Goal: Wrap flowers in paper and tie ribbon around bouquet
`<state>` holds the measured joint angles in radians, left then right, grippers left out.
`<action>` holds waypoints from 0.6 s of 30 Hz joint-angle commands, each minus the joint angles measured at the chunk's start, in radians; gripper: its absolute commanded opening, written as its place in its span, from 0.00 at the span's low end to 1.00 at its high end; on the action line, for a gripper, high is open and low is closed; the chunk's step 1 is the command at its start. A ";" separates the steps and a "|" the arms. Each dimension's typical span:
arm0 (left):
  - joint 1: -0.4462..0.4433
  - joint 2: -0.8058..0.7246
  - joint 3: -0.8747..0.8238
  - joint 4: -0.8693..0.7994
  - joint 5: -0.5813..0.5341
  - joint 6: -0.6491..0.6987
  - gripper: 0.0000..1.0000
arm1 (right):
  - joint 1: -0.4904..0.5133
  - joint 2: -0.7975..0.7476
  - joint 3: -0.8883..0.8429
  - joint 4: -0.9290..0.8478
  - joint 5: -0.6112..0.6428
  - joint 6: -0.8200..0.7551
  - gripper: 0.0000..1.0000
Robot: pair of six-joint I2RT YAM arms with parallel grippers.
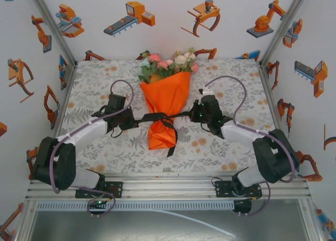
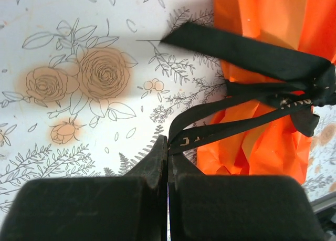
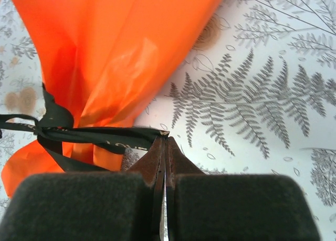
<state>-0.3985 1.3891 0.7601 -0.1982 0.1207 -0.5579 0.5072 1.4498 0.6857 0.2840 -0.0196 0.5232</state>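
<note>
Bouquet point(image 1: 167, 102) lies on the worktop point(image 1: 100, 78), long axis pointing away from the arms, flowers point(image 1: 169, 62) at the far end. Across its waist runs the ribbon point(image 1: 157, 116), a loop out each side. The left end effector point(image 2: 168, 146) is pinched tight on the left loop, the right end effector point(image 3: 165, 142) on the right one. Both sit just beside the paper point(image 3: 115, 46), equally near, so the tightening pull should run straight outward, across the cone.
</note>
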 commanded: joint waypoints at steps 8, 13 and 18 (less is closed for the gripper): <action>0.157 0.029 -0.044 -0.045 -0.010 -0.102 0.00 | -0.069 -0.078 -0.044 -0.178 0.299 0.002 0.00; 0.188 0.044 -0.060 -0.023 0.008 -0.116 0.00 | -0.100 -0.060 -0.037 -0.249 0.352 0.048 0.00; 0.198 0.041 -0.069 -0.020 0.003 -0.122 0.00 | -0.118 -0.046 -0.036 -0.261 0.359 0.079 0.00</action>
<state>-0.2798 1.4258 0.7200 -0.1402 0.3248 -0.6853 0.4862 1.3895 0.6601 0.1696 0.0307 0.6304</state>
